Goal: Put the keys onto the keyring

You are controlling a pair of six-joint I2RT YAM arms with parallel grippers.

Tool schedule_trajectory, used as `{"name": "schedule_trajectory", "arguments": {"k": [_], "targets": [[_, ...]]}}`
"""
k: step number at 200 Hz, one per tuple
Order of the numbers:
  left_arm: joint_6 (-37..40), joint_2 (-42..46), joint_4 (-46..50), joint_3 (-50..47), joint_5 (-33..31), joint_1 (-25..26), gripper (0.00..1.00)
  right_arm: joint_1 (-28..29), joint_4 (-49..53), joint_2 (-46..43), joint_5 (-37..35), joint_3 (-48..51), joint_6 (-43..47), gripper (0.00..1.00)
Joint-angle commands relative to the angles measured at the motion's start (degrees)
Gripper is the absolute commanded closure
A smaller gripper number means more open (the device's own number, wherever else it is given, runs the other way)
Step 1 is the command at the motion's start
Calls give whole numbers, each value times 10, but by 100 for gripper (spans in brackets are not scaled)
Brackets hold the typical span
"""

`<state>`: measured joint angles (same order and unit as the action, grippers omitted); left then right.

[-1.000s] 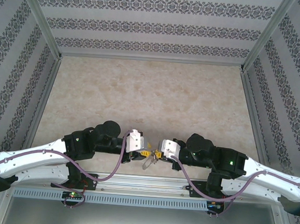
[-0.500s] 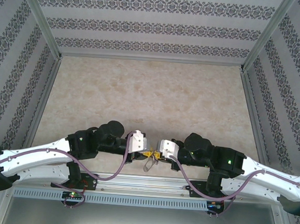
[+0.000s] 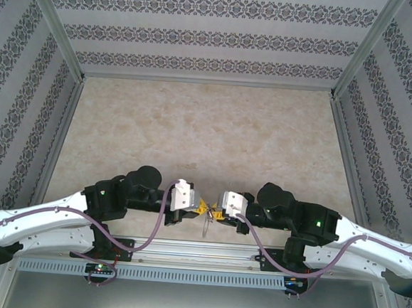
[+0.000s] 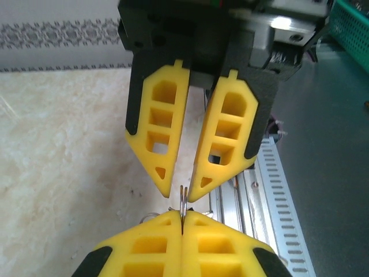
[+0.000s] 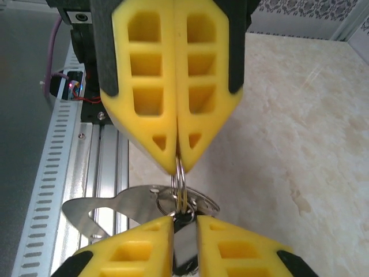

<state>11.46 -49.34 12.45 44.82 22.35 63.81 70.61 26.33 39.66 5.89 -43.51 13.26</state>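
Above the marbled table point(image 3: 193, 139), the left gripper point(image 5: 177, 161) pinches the keyring point(image 5: 180, 187) steady, probably so the right gripper point(image 5: 185, 222), fingers narrow around the dark key point(image 5: 184, 248), can thread it.

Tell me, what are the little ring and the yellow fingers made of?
The keyring looks like metal: it is thin, silvery, shiny wire wound in close coils. The yellow fingers are probably plastic. Their surface is matte and even in colour, with neat window-shaped holes and a black backing.
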Motion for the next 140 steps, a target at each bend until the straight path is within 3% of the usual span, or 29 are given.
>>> {"name": "schedule_trajectory", "arguments": {"k": [1, 140], "targets": [[-14, 21, -46, -11, 16, 5, 100, -4, -21, -13, 6, 3, -13, 81], [-40, 39, -113, -37, 41, 5, 100, -3, -62, -9, 36, 20, -19, 80]]}}
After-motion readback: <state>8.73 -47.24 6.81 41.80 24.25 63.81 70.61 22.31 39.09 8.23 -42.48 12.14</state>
